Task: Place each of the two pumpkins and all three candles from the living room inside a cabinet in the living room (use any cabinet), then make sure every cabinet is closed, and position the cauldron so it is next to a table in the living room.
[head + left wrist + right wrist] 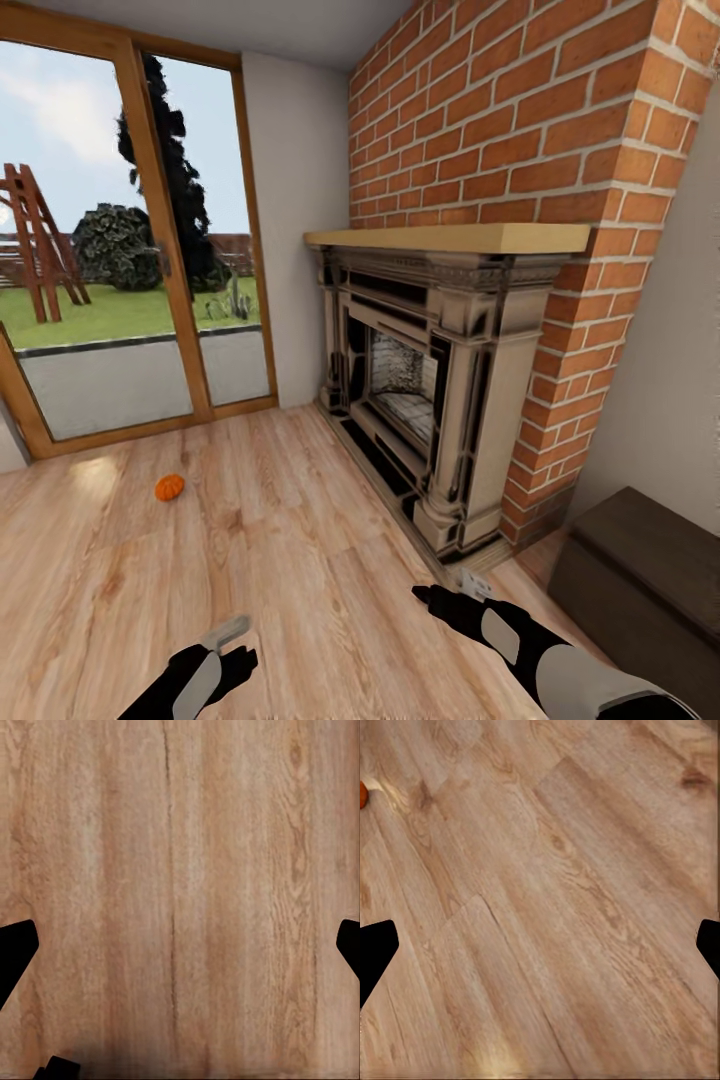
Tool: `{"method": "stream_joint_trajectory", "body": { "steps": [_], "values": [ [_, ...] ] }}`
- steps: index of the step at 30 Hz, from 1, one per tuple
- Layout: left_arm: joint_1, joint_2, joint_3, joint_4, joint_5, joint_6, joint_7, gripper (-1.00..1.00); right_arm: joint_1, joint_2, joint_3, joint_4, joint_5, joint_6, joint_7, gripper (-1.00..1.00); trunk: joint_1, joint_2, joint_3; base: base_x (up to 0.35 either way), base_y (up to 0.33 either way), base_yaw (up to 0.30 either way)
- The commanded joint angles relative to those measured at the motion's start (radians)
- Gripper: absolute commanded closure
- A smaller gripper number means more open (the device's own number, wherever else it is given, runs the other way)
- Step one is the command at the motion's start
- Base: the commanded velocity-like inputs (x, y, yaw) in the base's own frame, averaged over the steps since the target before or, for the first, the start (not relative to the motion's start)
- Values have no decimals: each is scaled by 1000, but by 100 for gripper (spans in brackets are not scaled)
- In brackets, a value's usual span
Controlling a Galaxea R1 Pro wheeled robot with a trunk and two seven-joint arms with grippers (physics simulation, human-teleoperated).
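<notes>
1 pumpkin [169, 487] on wood floor [300, 560] nr glass door; 1 cabinet [650, 580] by fireplace [430, 400]. Left tool [180, 945] & right tool [540, 945] both spread, empty.

Home living room, brick chimney [520, 110] over ornate fireplace [420, 390], wood mantel [450, 238], plank floor [250, 580], glass garden doors [120, 250], dark low cabinet [650, 570]

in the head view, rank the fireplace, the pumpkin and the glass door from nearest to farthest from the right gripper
1. The fireplace: its base corner sits just ahead of the right gripper.
2. The pumpkin: on the floor, across to the left and ahead.
3. The glass door: at the far wall, beyond the pumpkin.
</notes>
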Motion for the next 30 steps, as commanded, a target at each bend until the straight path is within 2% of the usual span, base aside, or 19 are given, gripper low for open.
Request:
{"method": "stream_joint_trajectory", "body": {
  "steps": [1, 6, 15, 20, 25, 30],
  "values": [
    [0, 1, -8, -2, 10, 3, 8, -100, -1, 0, 8, 0, -10, 3, 0, -100, -5, 7, 2, -317, 0, -6],
    [0, 1, -7, -2, 10, 3, 8, -100, -1, -1, 8, 0, -11, 3, 1, -100, -24, 42, 18, -329, 0, -83],
    [0, 1, -6, -3, 10, 3, 9, -100, -1, -1, 8, 1, -11, 3, 1, -100, -58, 105, 46, -328, 0, -271],
    [0, 1, -7, -3, 10, 3, 9, -100, -1, -1, 8, 1, -12, 3, 1, -100, -66, 119, 52, -88, 0, -289],
    [0, -1, -9, -3, 9, 3, 9, -100, -1, -1, 9, 2, -74, 3, 3, -100, -66, 119, 52, -7, 0, -289],
    [0, -1, -9, -1, 9, 3, 9, -100, -1, -1, 9, 3, -88, 3, 3, -100, -66, 119, 52, -1, 0, -289]
  ]
}}
